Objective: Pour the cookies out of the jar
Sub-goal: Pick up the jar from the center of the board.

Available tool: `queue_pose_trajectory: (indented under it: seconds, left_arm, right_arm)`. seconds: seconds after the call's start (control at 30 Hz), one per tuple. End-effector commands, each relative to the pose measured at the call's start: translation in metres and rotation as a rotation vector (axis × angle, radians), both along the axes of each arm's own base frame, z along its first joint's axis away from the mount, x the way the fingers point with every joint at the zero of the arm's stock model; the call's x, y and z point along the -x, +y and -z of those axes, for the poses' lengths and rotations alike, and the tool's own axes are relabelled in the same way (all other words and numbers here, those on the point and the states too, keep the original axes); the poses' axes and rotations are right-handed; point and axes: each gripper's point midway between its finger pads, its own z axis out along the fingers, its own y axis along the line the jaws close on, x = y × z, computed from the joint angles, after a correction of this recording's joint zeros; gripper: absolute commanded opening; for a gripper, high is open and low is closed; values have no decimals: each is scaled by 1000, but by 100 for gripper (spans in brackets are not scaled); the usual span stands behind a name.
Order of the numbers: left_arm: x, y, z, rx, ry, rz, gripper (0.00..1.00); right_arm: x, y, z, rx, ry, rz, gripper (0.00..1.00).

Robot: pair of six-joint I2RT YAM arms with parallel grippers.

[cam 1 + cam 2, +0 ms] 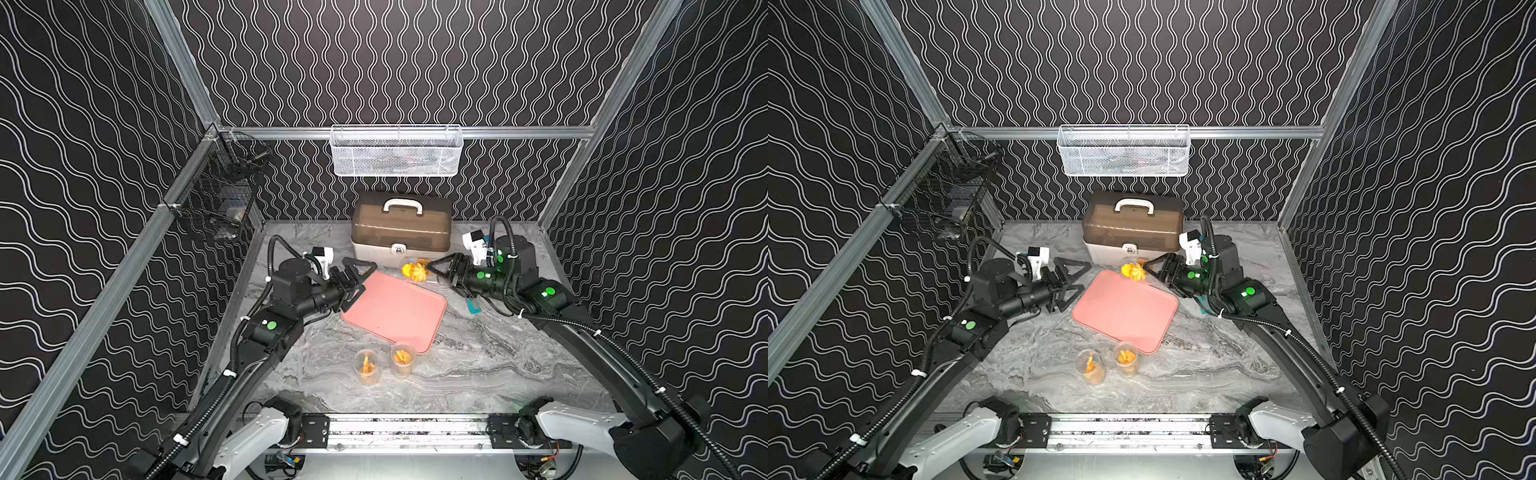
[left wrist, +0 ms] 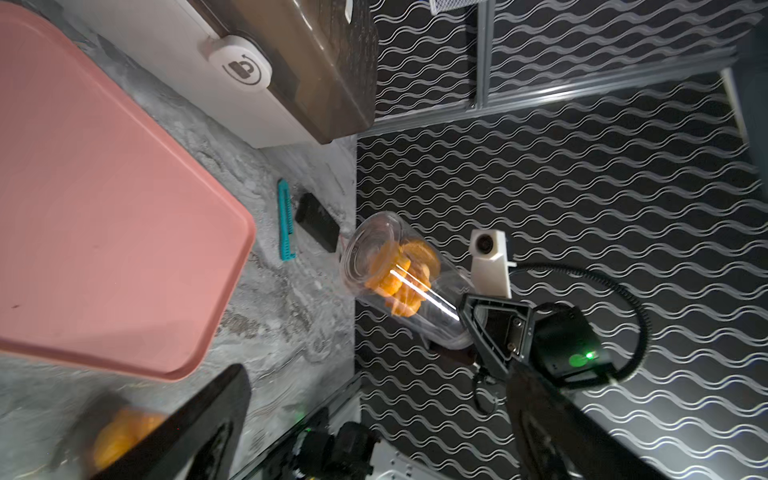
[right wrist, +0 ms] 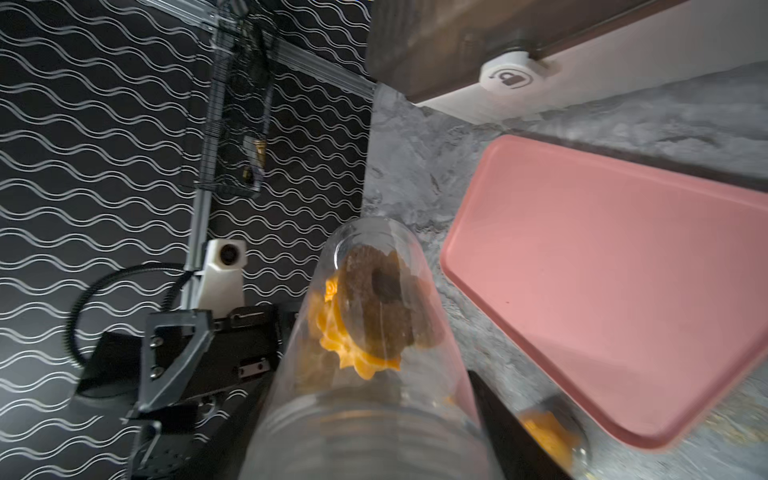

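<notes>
Cookies (image 3: 365, 316) sit inside the clear jar (image 2: 436, 320), which lies on its side in the right gripper (image 1: 434, 272), just past the far corner of the pink tray (image 1: 395, 311). Left gripper (image 1: 360, 281) fingers stand wide, holding nothing. A small padlock picture (image 2: 245, 68) marks the storage box (image 1: 401, 226) latch. Grey marble table (image 1: 478, 365); black walls (image 1: 415, 62) with white wavy lines.

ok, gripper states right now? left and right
left gripper: jaws open, empty, beside the pink tray.
right gripper: jaws closed on the clear jar, tipped on its side, cookies inside.
</notes>
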Motion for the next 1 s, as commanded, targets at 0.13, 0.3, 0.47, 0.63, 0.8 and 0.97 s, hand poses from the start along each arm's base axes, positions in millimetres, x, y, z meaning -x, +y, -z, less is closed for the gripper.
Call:
queue_pose_trajectory:
  seconds: [0.13,0.3,0.47,0.63,0.8,0.97]
  left_arm:
    - [-9,2,-41,231,-67,-80,99]
    - [-14,-3,-42,294,-67,-112,99]
    - [-17,-13,-45,295,-77,-109,99]
    - [-18,-16,-50,308,-87,-101,99]
    - [-17,-18,-44,316,-83,-89,97]
    - [-21,-17,-28,284,-51,-105,96]
  right_arm:
    - [-6,27,-50,-202,-104,-51,68]
    - [-1,51,-49,-189,-113,-83,68]
    - [10,76,-48,-173,-122,-133,68]
    - [14,84,-43,-178,-108,-153,68]
    - [16,86,-41,-187,-100,-172,67]
    - [21,83,-38,-184,-97,-177,67]
